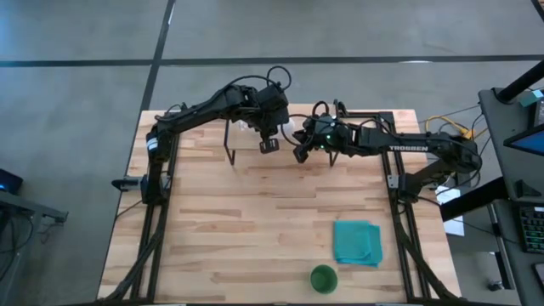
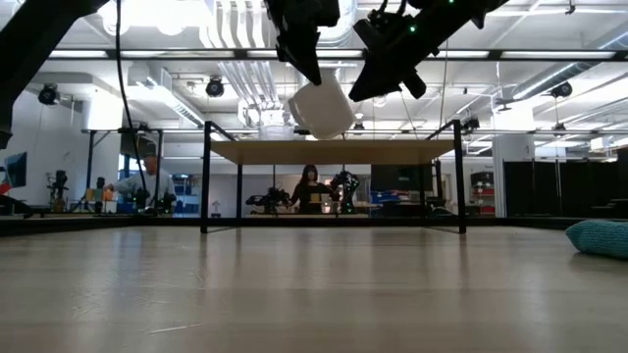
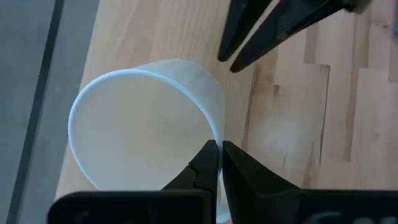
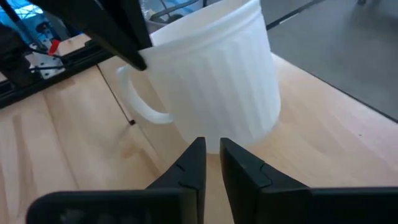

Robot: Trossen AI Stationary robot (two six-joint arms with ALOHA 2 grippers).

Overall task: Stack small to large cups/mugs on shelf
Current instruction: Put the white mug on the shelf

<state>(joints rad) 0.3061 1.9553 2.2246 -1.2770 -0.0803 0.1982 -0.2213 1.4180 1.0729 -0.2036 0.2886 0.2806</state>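
The white handled mug (image 2: 321, 106) hangs tilted just above the shelf (image 2: 334, 150), a light-wood board on thin black legs at the table's far side. My left gripper (image 3: 216, 152) is shut on the mug's rim. My right gripper (image 4: 211, 155) is shut, its tips close beside the mug's ribbed side near the base (image 4: 217, 124); I cannot tell whether they touch it. The green handleless cup (image 1: 323, 278) stands on its base on the table near the near edge. I cannot make out the glass cup. My left gripper pinches the mug's rim wall (image 3: 211, 127), one finger inside the mouth and one outside. The fingers (image 2: 304, 54) come from above, slanting down. The mug is lifted clear and tilted below them, its handle (image 4: 140, 106) out to one side.
A folded teal cloth (image 1: 357, 242) lies on the table's near right part, next to the green cup. The shelf's black legs (image 2: 205, 176) stand at its corners. Bare tabletop (image 1: 255, 221) stretches between the shelf and the near edge. People and equipment show in the room behind.
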